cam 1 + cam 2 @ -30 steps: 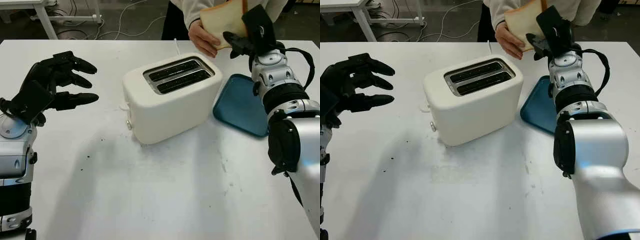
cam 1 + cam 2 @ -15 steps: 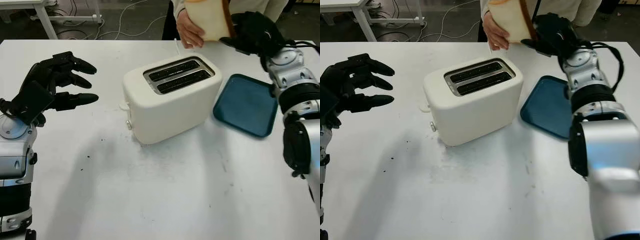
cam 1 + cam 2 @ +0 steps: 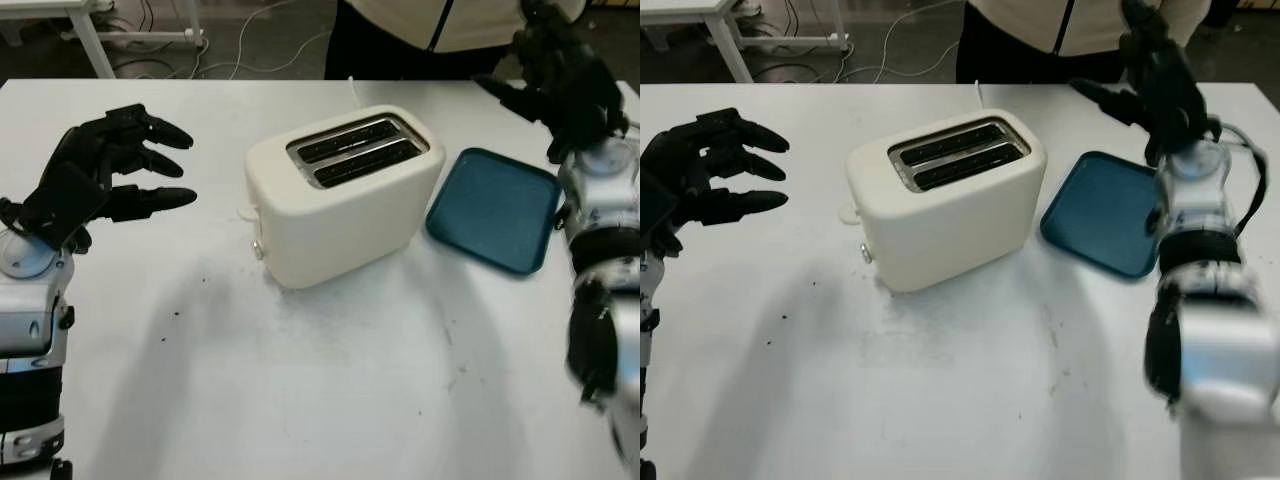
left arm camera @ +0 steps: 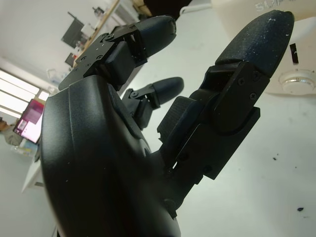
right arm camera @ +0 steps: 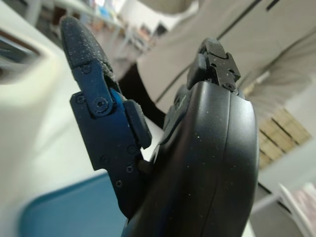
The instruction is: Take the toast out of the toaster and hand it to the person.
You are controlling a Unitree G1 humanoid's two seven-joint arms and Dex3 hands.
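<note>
The white toaster [image 3: 340, 195] stands mid-table, and both of its slots [image 3: 355, 150] look empty. No toast is in view. A person [image 3: 420, 25] in a light jacket stands at the table's far edge. My right hand [image 3: 535, 65] is open and raised at the far right, above the far corner of the blue tray [image 3: 495, 210], holding nothing. In the right wrist view the right hand's fingers [image 5: 98, 98] hang over the tray [image 5: 64, 212], with the person [image 5: 237, 44] behind. My left hand [image 3: 165, 165] is open, held up left of the toaster.
The blue tray lies flat to the right of the toaster and holds nothing. A thin white cord [image 3: 352, 88] runs off the table's far edge behind the toaster. Dark crumbs [image 3: 180, 305] dot the tabletop in front of my left hand.
The person lifted the toast away from my right hand and out of view. My right hand drew back to the right. The left hand held still.
</note>
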